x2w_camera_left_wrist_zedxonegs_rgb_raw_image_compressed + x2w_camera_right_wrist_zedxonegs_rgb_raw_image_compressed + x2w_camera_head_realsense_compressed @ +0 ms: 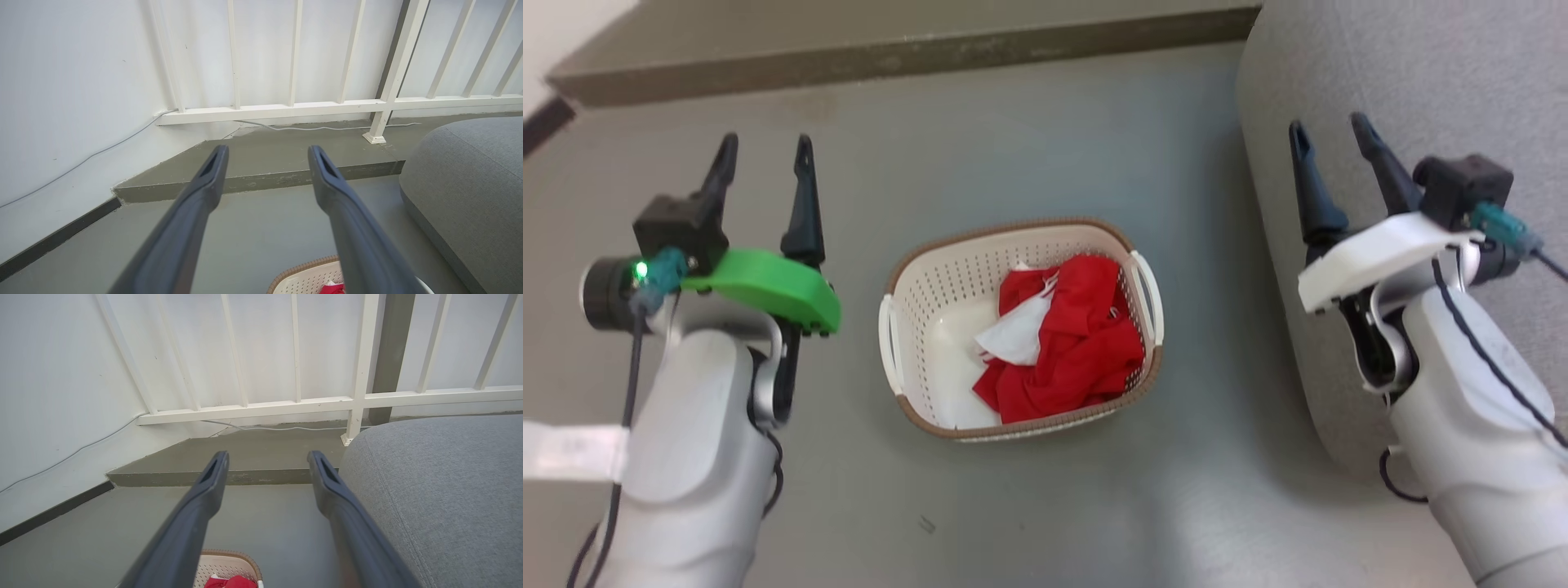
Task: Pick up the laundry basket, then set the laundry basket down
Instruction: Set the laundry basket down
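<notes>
Laundry basket (939,286) on floor (1013,122) between left fingers (805,204) and right fingers (1311,196), both pairs wide, empty

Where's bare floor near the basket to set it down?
Bare floor runs between the laundry basket and the raised step, and on the basket's left toward the left gripper. Crowded on its right: the grey cushion lies close there.

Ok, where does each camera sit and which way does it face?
Head view: on the head, looking down at the laundry basket between left tool and right tool.
Left wrist view: on that wrist, facing the railing past the left tool's open fingers.
Right wrist view: likewise, past the right tool's fingers.
Shared: the laundry basket.
</notes>
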Motion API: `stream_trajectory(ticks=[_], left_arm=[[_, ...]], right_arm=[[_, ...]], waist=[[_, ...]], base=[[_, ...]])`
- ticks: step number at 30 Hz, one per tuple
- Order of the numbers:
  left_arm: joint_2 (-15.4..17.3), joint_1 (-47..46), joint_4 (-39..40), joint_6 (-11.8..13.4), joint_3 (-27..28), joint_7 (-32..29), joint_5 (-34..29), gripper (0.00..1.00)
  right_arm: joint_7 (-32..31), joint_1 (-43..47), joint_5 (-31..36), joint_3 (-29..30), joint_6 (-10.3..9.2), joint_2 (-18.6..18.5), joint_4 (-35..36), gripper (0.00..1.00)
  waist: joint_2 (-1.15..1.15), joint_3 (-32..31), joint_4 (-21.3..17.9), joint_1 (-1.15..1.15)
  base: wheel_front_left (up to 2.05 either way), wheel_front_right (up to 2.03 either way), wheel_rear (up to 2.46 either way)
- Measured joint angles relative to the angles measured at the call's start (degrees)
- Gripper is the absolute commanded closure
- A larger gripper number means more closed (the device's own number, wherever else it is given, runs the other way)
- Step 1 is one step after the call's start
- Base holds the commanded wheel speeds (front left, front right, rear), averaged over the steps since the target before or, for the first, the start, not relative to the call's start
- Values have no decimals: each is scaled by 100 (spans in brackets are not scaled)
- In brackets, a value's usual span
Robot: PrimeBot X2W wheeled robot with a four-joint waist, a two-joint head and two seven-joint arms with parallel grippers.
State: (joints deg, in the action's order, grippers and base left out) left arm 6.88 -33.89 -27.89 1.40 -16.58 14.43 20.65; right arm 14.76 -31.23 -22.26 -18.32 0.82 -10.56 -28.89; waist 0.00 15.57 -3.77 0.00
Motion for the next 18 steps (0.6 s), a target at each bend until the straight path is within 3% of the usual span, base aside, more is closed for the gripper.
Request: stream_trajectory(ticks=[18], left_arm=[[-74,2001,1144,261,-22,0,-178,0]], right_arm=[[0,1489,254,109,-143,9,486,0]], waist=[[0,-948,8,0]], base=[[0,0,0]])
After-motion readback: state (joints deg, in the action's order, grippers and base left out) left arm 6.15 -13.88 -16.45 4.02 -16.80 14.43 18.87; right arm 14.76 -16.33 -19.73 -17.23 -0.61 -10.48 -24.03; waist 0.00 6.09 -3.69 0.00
